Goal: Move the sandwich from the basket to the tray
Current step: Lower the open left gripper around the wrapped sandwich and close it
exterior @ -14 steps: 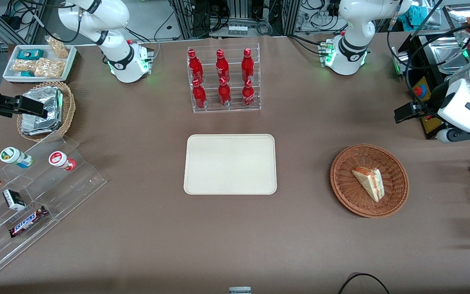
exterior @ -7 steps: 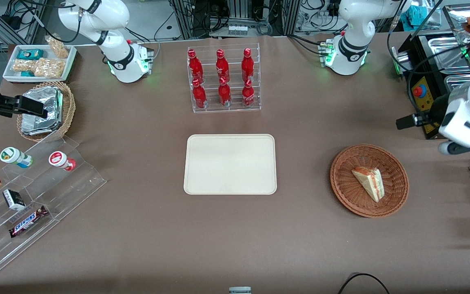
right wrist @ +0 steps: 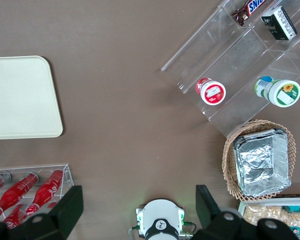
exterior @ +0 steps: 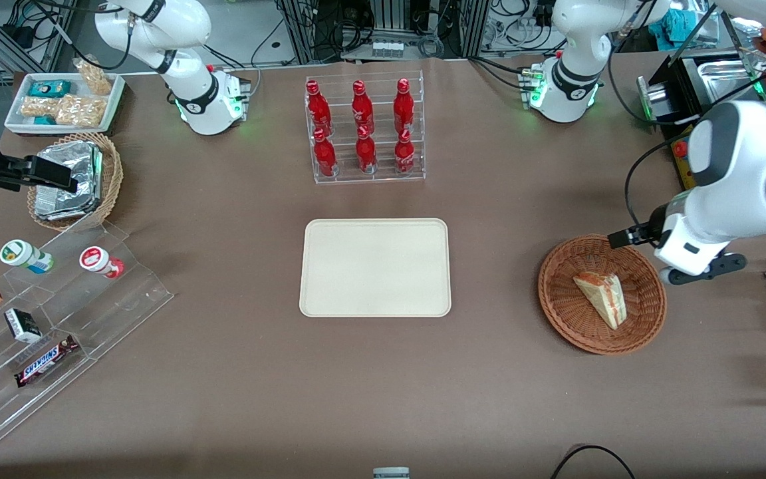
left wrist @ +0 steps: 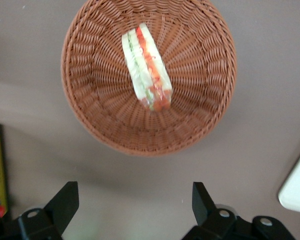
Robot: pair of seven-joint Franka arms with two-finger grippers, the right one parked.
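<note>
- Since the earlier frames, the working arm has swung in from the right edge of the front view toward the middle right; its gripper now hangs over the basket rim, at the edge farther from the front camera.
- Nothing else has moved: sandwich, basket and tray occupy the same positions as before.
- Jaws state: spread wide and empty, as the left wrist view shows, with both fingertips clear of the basket and bare bench between them.
- Sandwich location: lying on its side inside the basket, right of centre in the front view; the filling edge of red-orange and green layers faces the wrist camera.
- Tray status: centre of the front view, well apart from the basket, nothing on it.
- Progress assessment: approach phase only. No contact with the sandwich is made.
- Remaining steps, as judged: centre the jaws over the wedge, descend, close, lift, carry across the bench to the tray, release.
</note>
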